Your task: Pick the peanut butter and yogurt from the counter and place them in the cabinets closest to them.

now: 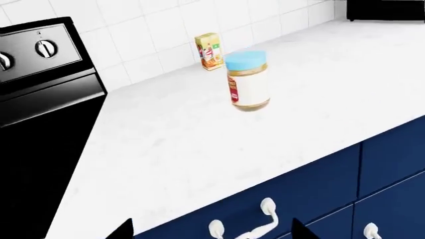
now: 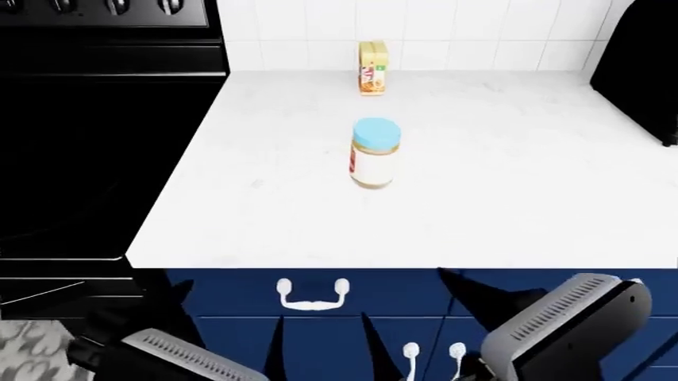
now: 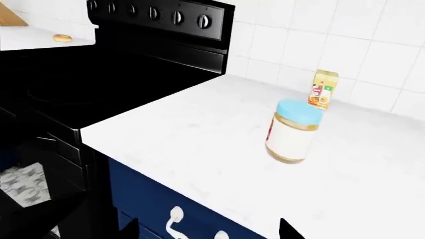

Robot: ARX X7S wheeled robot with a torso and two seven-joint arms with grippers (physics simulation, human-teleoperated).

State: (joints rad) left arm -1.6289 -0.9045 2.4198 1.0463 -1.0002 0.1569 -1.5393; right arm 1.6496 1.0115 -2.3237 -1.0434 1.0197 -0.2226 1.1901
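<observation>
The peanut butter (image 2: 373, 154) stands upright on the white counter (image 2: 509, 190), a clear jar with a light-blue lid and a red side label; both wrist views also show the jar (image 1: 248, 81) (image 3: 293, 131). The yogurt is the small yellow carton at the back wall. My left gripper (image 1: 212, 232) and right gripper (image 3: 209, 231) hang low in front of the navy drawers, below the counter's front edge and well short of the jar. Both are open with nothing between their dark fingers. In the head view the left gripper (image 2: 225, 319) and right gripper (image 2: 407, 298) show at the bottom.
The small yellow yogurt carton (image 2: 372, 68) stands at the tiled back wall behind the jar. A black stove (image 2: 95, 135) borders the counter on the left. A black appliance (image 2: 646, 63) sits at the back right. Navy drawers with white handles (image 2: 313, 294) run below. A bagel (image 3: 62, 38) lies on a far counter.
</observation>
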